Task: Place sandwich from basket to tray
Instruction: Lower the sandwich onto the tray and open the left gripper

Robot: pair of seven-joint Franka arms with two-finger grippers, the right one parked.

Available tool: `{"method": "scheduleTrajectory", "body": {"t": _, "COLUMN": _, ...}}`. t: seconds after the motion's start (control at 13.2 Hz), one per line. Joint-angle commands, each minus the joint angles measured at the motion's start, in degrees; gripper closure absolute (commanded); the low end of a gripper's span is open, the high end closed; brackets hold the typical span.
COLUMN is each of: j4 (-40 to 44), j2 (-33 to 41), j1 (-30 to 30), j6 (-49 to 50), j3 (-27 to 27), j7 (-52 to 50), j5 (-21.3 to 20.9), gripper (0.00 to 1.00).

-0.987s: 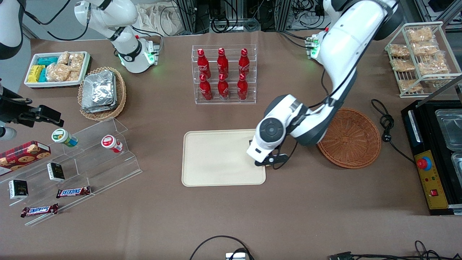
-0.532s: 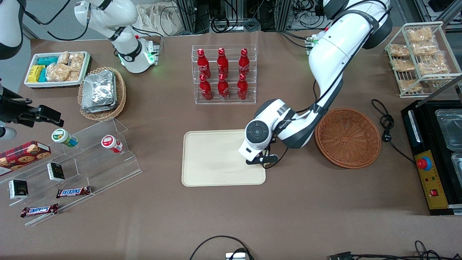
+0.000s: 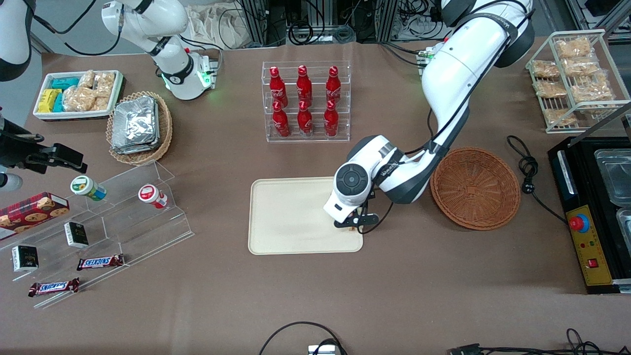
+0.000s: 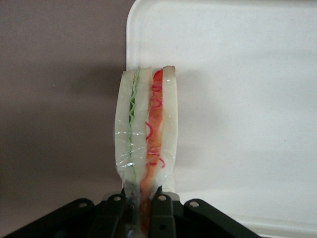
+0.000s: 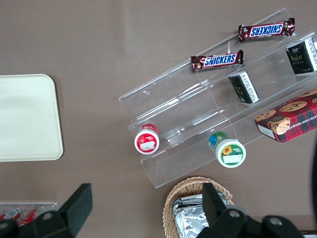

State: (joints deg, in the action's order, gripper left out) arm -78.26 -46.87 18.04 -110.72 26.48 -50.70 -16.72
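The sandwich (image 4: 146, 129) is a wrapped wedge of pale bread with green and red filling lines along its edge. My left gripper (image 4: 141, 208) is shut on its narrow end. It hangs over a rounded corner of the cream tray (image 4: 247, 99), half above the tray and half above the brown table. From the front, the gripper (image 3: 351, 224) sits low over the tray (image 3: 296, 217) at the end nearest the reddish-brown basket (image 3: 475, 188), and the hand hides the sandwich. Nothing lies in the basket.
A clear rack of red bottles (image 3: 305, 101) stands farther from the camera than the tray. Toward the parked arm's end are a clear stepped shelf (image 3: 123, 217) with snacks, a tan basket of foil packets (image 3: 138, 125) and a white bin (image 3: 79, 93). A black machine (image 3: 591, 212) and cable (image 3: 527, 172) flank the basket.
The gripper has carried the sandwich from the tray's edge by the basket inward over the tray's corner, then eased slightly nearer the camera. The arm's elbow swung along with it.
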Motion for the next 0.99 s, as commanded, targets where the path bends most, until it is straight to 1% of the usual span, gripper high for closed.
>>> {"method": "scheduleTrajectory", "body": {"t": 0.0, "j4": 2.94, "j2": -1.47, "j1": 1.47, "j6": -1.16, "j3": -0.38, "j7": -0.37, "j5": -0.33, "gripper": 0.79}}
{"method": "scheduleTrajectory", "body": {"t": 0.08, "j4": 2.85, "j2": -2.08, "j1": 1.56, "j6": -1.26, "j3": -0.38, "j7": -0.45, "j5": -0.42, "gripper": 0.48}}
{"method": "scheduleTrajectory", "body": {"t": 0.15, "j4": 3.03, "j2": -3.22, "j1": 1.74, "j6": -1.34, "j3": -0.38, "j7": -0.37, "j5": -0.94, "gripper": 0.00}}
{"method": "scheduleTrajectory", "body": {"t": 0.46, "j4": 3.03, "j2": -1.48, "j1": 1.30, "j6": -1.61, "j3": -0.46, "j7": -0.45, "j5": -0.42, "gripper": 0.00}}
{"method": "scheduleTrajectory", "body": {"t": 0.61, "j4": 2.42, "j2": 3.07, "j1": -0.10, "j6": 1.09, "j3": -0.46, "j7": -0.28, "j5": -0.59, "gripper": 0.00}}
{"method": "scheduleTrajectory", "body": {"t": 0.68, "j4": 2.24, "j2": 5.27, "j1": -1.59, "j6": 7.03, "j3": -0.46, "j7": 0.33, "j5": -0.68, "gripper": 0.00}}
{"method": "scheduleTrajectory", "body": {"t": 0.76, "j4": 1.72, "j2": 7.30, "j1": -3.52, "j6": 10.40, "j3": -0.20, "j7": 0.60, "j5": -0.07, "gripper": 0.00}}
{"method": "scheduleTrajectory", "body": {"t": 0.84, "j4": -0.64, "j2": 9.58, "j1": -6.32, "j6": 10.43, "j3": 0.84, "j7": 0.95, "j5": 0.80, "gripper": 0.00}}
{"method": "scheduleTrajectory", "body": {"t": 0.91, "j4": -5.88, "j2": 13.43, "j1": -9.65, "j6": 8.78, "j3": 3.12, "j7": 1.65, "j5": 1.68, "gripper": 0.00}}
